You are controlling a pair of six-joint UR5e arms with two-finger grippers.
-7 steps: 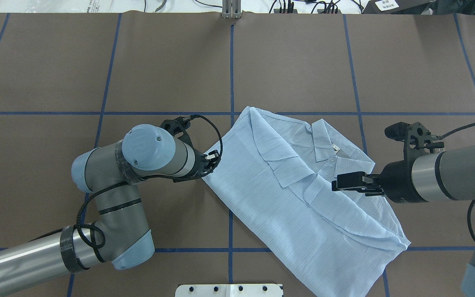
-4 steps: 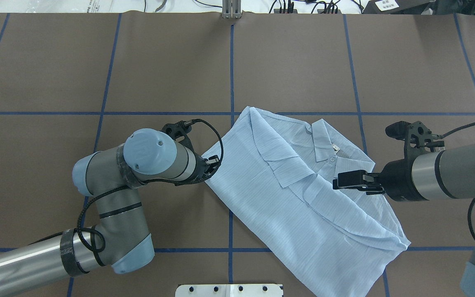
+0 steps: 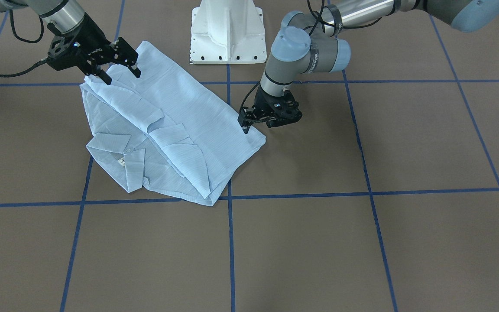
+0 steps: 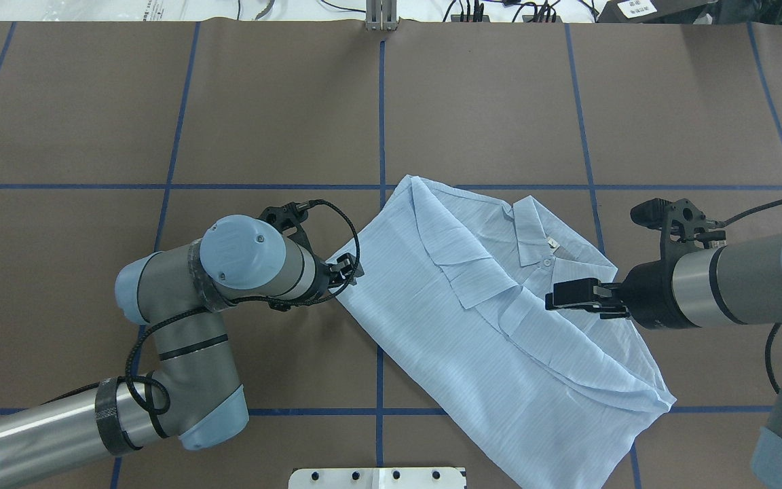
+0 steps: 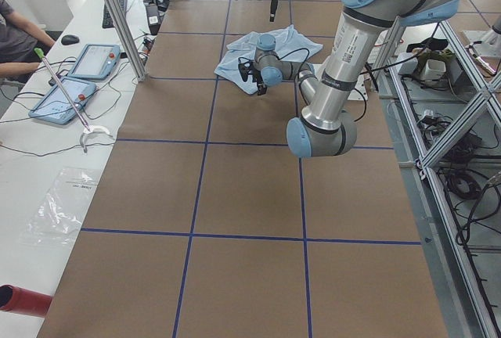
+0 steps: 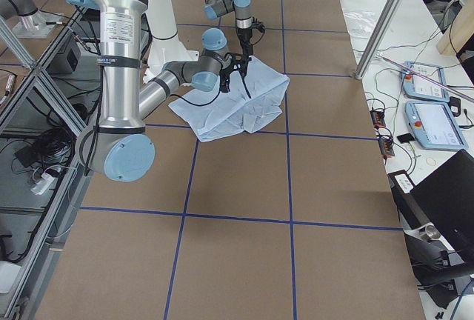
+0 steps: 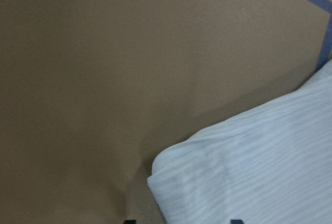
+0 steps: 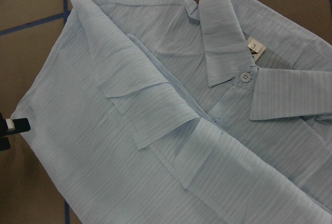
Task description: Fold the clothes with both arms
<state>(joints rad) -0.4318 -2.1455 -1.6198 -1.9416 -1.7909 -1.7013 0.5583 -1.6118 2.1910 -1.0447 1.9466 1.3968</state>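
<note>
One shirt [image 3: 180,117], two claws [image 3: 258,126] [image 3: 121,74], both parted

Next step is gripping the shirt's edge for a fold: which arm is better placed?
Left. The left pincer is open, low at a corner of the shirt, fingertips either side; the right pincer hangs open above the cloth.
</note>
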